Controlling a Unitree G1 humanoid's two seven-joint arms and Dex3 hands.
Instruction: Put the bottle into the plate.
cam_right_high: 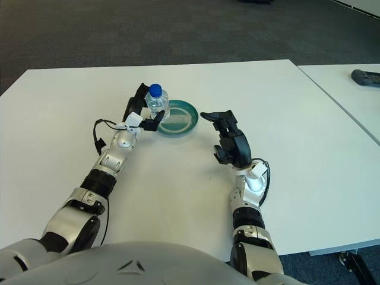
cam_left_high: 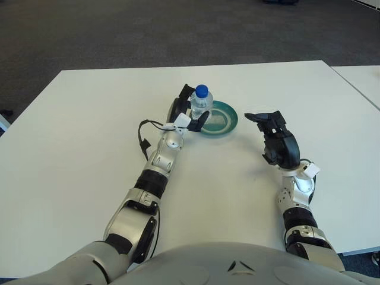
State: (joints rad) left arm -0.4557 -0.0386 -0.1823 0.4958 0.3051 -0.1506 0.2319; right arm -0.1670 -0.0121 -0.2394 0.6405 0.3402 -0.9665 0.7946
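Note:
A small clear water bottle (cam_left_high: pixel 200 102) with a blue cap stands upright in my left hand (cam_left_high: pixel 187 112), whose fingers wrap around it. The bottle is at the left rim of the teal plate (cam_left_high: pixel 223 122), over its edge. I cannot tell whether its base touches the plate or the table. My right hand (cam_left_high: pixel 274 135) hovers to the right of the plate, fingers loosely spread and holding nothing.
The white table (cam_left_high: pixel 77 148) stretches wide on both sides. A second white table (cam_right_high: pixel 350 101) stands at the right with a dark object (cam_right_high: pixel 365 77) on it. Dark carpet lies beyond the far edge.

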